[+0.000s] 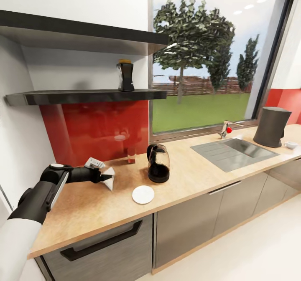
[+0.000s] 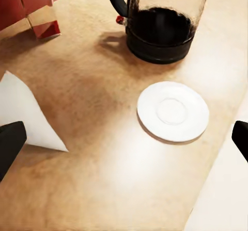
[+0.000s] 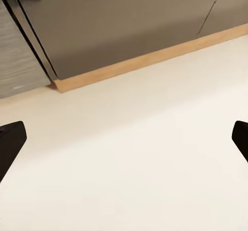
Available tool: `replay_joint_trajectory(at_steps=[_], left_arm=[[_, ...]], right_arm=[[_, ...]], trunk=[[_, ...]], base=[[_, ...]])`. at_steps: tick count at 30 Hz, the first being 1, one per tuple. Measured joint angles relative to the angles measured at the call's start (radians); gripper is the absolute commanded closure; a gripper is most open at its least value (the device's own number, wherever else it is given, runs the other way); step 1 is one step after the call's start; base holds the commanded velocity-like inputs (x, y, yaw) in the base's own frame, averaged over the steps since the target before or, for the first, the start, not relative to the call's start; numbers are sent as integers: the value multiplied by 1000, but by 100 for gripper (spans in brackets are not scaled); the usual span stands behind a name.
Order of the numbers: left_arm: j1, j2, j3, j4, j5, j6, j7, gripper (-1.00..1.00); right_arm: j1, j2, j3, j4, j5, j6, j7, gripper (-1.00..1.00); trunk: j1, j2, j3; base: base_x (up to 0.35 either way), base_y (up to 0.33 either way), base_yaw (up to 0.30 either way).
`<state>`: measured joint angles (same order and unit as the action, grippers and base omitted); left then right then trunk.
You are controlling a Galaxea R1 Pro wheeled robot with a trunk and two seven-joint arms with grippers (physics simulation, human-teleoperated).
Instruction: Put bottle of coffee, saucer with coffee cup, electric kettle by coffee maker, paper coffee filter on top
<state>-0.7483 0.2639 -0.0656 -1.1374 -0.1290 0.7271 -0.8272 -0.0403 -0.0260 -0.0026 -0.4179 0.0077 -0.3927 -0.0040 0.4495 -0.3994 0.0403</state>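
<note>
The robot is working on the paper coffee filter (image 1: 109, 178) step, I think. The left gripper (image 1: 103, 175) is reaching out low over the countertop (image 1: 83, 210), fingers spread wide, with the white filter touching one finger (held or not, I cannot tell). Next it needs to grip the filter and lift it onto the coffee maker (image 1: 159, 163), just beside the saucer (image 1: 143, 194). The right gripper (image 3: 124, 143) is hanging open over the floor (image 3: 134, 179).

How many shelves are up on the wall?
2. The upper shelf runs along the wall near the top of the head view. The lower shelf sits beneath it, above the red backsplash, with the bottle of coffee standing on it.
</note>
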Motion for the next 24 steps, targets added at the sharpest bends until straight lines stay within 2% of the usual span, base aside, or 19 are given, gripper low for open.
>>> replay_joint_trajectory(at_steps=[2,3,12,13,14,15,17,19,20,22,24], left_arm=[[0,7,30,3,-2,-1,2,-100],[1,8,34,3,-4,-1,5,-100],[2,5,33,6,-13,-1,38,-100],[2,3,33,11,-13,-1,39,-100],[2,2,32,17,-14,-1,40,-100],[2,1,32,19,-14,-1,40,-100],[2,-1,31,24,-14,-1,40,-100],[2,-2,31,26,-14,-1,40,-100],[2,-2,31,26,-14,-1,40,-100],[2,-3,31,27,-14,-1,41,-100],[2,-3,31,27,-14,-1,41,-100]], right_arm=[[0,0,0,-1,-1,0,0,-100],[0,0,0,-1,-1,0,0,-100],[0,-10,-3,0,-1,-1,-1,-100],[0,-18,-3,0,-2,-1,-2,-100],[0,-42,-9,0,-5,-1,-1,-100],[0,-53,-12,0,-5,-1,-1,-100],[0,-85,-45,0,-7,1,-1,-100],[0,-97,-84,0,-8,1,0,-100],[0,-100,-98,0,-7,1,0,-100],[-1,-107,-152,0,-6,2,6,-100],[0,-107,-167,1,-4,2,8,-100]], trunk=[[0,0,0],[0,0,0],[0,0,0],[0,0,0],[0,0,0],[0,0,0],[0,0,0],[0,0,0],[0,0,0],[0,0,0],[0,0,0]], base=[[112,264,0],[103,236,0],[91,85,0],[74,49,0],[59,39,0],[38,25,0],[22,14,0],[11,7,0],[39,4,0],[167,2,0],[249,1,0]])
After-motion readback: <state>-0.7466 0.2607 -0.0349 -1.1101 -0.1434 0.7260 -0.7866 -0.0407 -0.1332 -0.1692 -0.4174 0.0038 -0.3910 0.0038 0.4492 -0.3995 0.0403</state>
